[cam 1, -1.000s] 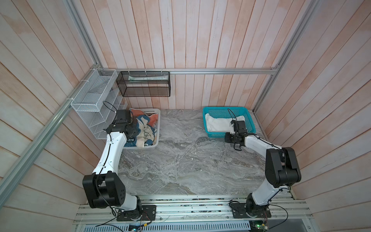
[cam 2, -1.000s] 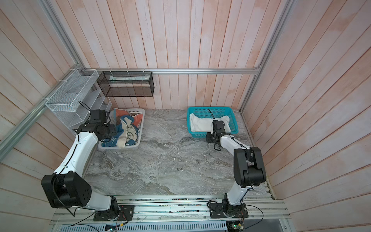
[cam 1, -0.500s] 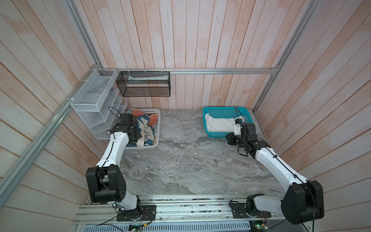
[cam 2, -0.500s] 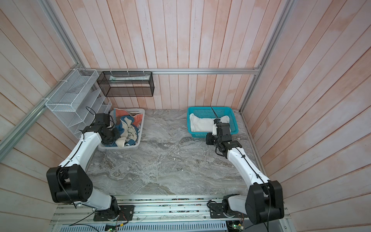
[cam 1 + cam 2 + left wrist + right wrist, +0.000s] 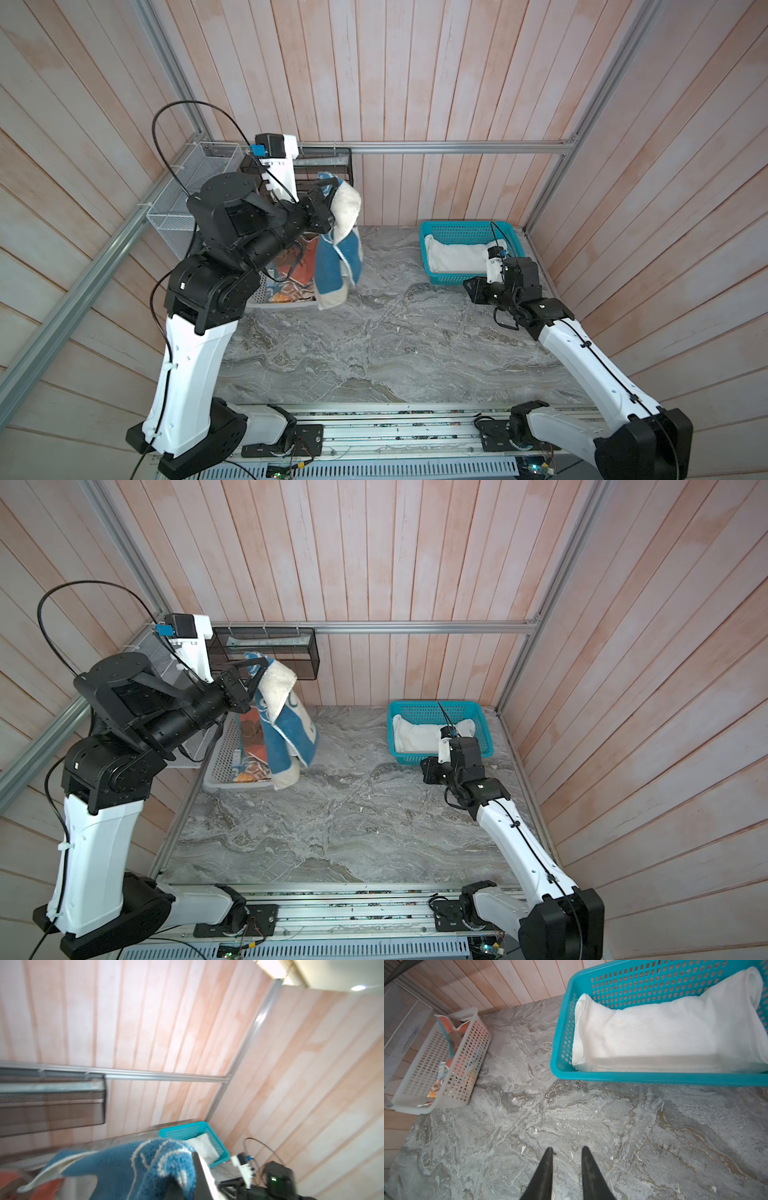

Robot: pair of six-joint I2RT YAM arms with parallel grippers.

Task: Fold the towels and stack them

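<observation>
Grip: left tool [image 5: 330, 203] clamps blue-cream towel [image 5: 332, 266] by a bunched edge, dangling over white basket [image 5: 471, 1057]. Right tool [image 5: 567, 1147] part-open, empty. Spread flat on bare desk [image 5: 374, 345] before folding.

Pale pink wood walls [image 5: 415, 75] stand on three sides. A silver rail [image 5: 457, 147] runs across the back wall. The desk [image 5: 374, 340] is grey stone with swirls. A black mesh shelf [image 5: 301, 646] hangs from the rail, left of the middle. A white wire rack [image 5: 170, 195] sits at the left edge. A bright lamp [image 5: 357, 988] glows above the walls in the left wrist view.
</observation>
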